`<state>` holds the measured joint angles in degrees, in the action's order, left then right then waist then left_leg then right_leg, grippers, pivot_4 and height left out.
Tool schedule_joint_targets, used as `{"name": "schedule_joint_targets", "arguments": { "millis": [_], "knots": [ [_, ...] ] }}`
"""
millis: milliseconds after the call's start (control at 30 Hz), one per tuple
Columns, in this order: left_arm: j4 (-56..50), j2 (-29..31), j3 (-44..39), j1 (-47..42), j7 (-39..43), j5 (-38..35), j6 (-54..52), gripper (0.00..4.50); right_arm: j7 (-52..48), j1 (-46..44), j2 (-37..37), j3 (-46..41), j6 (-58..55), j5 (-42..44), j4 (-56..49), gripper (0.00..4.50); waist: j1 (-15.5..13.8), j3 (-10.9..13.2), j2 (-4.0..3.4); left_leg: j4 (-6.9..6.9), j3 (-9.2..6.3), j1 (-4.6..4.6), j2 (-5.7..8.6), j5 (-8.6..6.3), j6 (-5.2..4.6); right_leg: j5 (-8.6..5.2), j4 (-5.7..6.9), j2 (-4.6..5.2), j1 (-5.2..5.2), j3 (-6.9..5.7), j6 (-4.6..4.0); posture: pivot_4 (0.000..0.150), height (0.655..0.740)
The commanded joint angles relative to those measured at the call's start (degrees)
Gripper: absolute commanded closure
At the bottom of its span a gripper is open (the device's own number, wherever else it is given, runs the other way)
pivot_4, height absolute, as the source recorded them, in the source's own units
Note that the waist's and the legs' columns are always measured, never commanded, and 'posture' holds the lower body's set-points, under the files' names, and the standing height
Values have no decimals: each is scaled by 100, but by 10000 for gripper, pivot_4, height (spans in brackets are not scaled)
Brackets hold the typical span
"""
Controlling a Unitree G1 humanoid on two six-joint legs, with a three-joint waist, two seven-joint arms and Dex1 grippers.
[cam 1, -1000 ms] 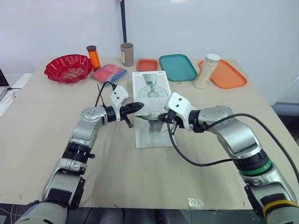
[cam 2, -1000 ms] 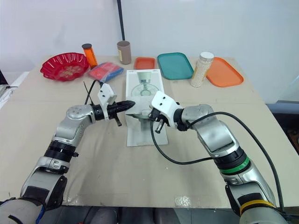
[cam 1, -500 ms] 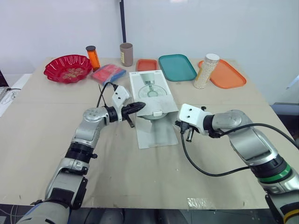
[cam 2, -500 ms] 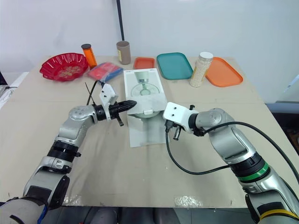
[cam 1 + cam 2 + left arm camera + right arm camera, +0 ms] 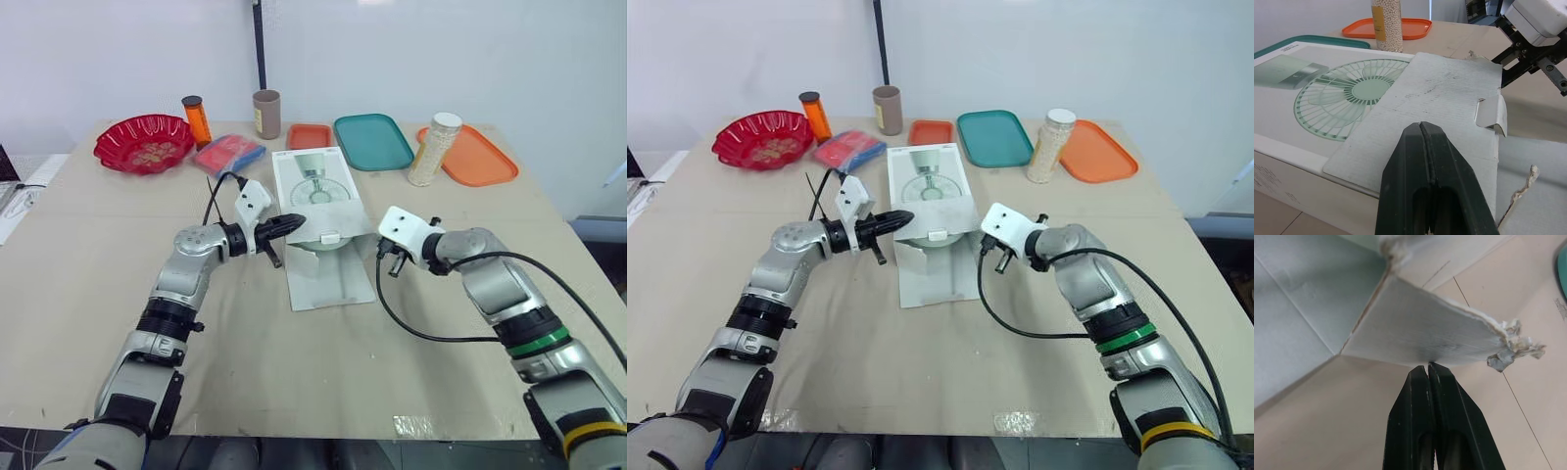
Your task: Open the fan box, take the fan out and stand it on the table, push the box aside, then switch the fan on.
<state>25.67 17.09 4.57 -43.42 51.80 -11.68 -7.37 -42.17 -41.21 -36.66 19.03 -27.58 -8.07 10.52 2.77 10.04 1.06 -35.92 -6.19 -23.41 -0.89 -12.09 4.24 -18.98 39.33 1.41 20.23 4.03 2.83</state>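
The white fan box (image 5: 312,186), printed with a green fan, lies flat mid-table. Its near-end flap (image 5: 331,274) is folded out toward me, with a small tab (image 5: 328,237) at the opening. My left gripper (image 5: 297,222) is shut with its tips at the box's left edge beside the opening; in the left wrist view its fingertips (image 5: 1422,129) hover over the flap (image 5: 1440,103). My right gripper (image 5: 384,257) is shut at the box's right side. In the right wrist view its fingertips (image 5: 1427,368) sit just under a torn side flap (image 5: 1425,335), holding nothing.
Along the table's far edge stand a red bowl (image 5: 144,143), an orange bottle (image 5: 197,119), a brown cup (image 5: 265,114), a red-blue packet (image 5: 229,153), a small orange tray (image 5: 309,135), a teal tray (image 5: 372,141) and a bead jar (image 5: 434,149) in front of an orange tray (image 5: 480,157).
My right gripper left the box's near opening, swung out to the right, then came back to the box's right side flap. The box turned slightly. The left gripper held still.
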Motion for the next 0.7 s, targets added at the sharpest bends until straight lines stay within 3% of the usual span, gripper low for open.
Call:
{"name": "schedule_joint_targets", "arguments": {
  "millis": [33, 300, 700],
  "knots": [
    [-57, 110, -17, 80, -42, 79, -14, 45000, -57, -210, 283, -388, -28, 344, -254, 44461, 9, 0, 0, 0, 0, 0, -2, 0, 0, 0, 0, -1, 0, 0, 0, 1500, 7400],
    [186, 214, -59, 24, -127, 167, 141, 45000, -803, 201, 95, -280, -95, 584, -920, 44461, 0, 0, 0, 0, -2, 0, -1, 0, 0, 0, 1, -1, 0, -2, 0, 1500, 7400],
    [362, 303, -75, 55, -127, 173, 265, 45000, -653, 376, 281, -294, -285, 526, -1109, 44461, 26, -1, -1, 0, -1, 4, -3, 0, 0, 0, 6, -4, 0, 1, 0, 1500, 7400]
  ]
}}
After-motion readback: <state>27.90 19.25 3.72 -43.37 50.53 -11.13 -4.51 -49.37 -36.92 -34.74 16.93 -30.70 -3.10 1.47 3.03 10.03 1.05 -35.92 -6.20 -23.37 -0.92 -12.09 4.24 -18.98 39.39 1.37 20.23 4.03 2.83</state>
